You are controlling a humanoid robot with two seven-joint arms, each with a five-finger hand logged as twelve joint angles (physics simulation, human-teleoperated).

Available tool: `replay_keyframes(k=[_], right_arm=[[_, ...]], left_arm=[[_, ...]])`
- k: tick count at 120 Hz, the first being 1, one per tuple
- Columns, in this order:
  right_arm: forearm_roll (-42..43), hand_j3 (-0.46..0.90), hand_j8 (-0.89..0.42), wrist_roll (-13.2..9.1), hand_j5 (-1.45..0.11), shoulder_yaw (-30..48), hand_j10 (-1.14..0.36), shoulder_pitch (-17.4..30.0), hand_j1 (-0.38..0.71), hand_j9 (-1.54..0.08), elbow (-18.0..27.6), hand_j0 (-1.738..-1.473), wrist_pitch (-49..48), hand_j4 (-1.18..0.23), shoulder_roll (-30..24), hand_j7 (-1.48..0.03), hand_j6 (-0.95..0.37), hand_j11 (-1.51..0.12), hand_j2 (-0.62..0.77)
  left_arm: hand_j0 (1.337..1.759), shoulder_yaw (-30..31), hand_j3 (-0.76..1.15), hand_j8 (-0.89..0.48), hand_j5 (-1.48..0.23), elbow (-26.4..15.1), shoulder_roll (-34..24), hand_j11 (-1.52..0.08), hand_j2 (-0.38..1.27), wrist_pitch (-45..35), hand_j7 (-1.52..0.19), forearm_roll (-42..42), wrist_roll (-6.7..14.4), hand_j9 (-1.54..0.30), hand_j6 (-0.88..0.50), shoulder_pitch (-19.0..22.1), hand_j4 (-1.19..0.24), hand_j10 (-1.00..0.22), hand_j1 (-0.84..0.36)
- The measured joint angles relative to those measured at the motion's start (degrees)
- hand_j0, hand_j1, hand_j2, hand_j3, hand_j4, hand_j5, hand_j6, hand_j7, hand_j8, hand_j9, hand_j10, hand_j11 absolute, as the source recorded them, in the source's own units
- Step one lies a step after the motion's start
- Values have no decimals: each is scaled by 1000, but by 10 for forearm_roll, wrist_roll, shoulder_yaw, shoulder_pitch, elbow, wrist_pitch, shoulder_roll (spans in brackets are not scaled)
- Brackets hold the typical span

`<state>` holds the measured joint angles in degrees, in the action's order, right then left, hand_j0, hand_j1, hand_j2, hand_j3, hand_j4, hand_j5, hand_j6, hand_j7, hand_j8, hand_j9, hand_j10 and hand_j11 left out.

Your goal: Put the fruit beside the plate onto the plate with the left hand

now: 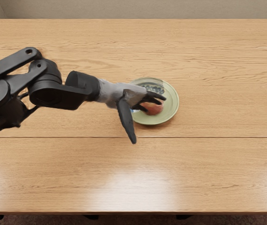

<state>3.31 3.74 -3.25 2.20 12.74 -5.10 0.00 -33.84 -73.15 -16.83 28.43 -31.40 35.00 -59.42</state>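
left arm (pixel 53 89) comes in over the table (pixel 208 164) from its left edge, reaching to mid-table. left hand (pixel 132 97) hangs over the plate's left rim, fingers spread apart, thumb splayed toward the near edge, clamped on nothing. reddish fruit (pixel 154 108) lies on the green plate (pixel 170 111), just under the fingertips. reads like a release, hand apart so the fruit rests.

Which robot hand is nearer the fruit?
Left. The left robot hand sits at the fruit on the plate, fingers spread over it; the right one is out of view.
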Motion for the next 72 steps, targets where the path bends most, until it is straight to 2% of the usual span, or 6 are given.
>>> replay_keyframes(k=[7,15,23,41,53,72], right_arm=[[0,0,-15,0,-20,0,-15,0,-331,-20,0,-1658,0,-15,0,-20,-15,-20,-3],[0,0,-15,0,-20,0,-15,0,-331,-20,0,-1658,0,-15,0,-20,-15,-20,-3],[0,0,-15,0,-20,0,-15,0,-331,-20,0,-1658,0,-15,0,-20,-15,-20,-3],[0,0,-15,0,-20,0,-15,0,-331,-20,0,-1658,0,-15,0,-20,-15,-20,-3],[0,0,-15,0,-20,0,-15,0,-331,-20,0,-1658,0,-15,0,-20,-15,-20,-3],[0,0,-15,0,-20,0,-15,0,-331,-20,0,-1658,0,-15,0,-20,-15,-20,-3]], left_arm=[[1658,-62,17,201,-14,-16,-58,-17,-2,28,-14,63,0,-17,-14,33,-17,-10,335],[1658,-104,12,144,-12,-33,-123,-14,-1,46,-12,133,0,-14,-11,55,-14,-9,337],[1658,-128,9,102,-11,-43,-178,-12,0,55,-11,197,0,-12,-10,83,-11,-8,339],[1658,-155,4,46,-9,-52,-258,-9,1,63,-9,290,0,-9,-7,141,-8,-6,341],[1658,-177,3,27,-8,-54,-282,-8,1,65,-8,321,0,-8,-6,190,-7,-6,342],[1658,-201,1,10,-7,-54,-308,-8,1,66,-7,353,0,-8,-5,225,-5,-5,343]])
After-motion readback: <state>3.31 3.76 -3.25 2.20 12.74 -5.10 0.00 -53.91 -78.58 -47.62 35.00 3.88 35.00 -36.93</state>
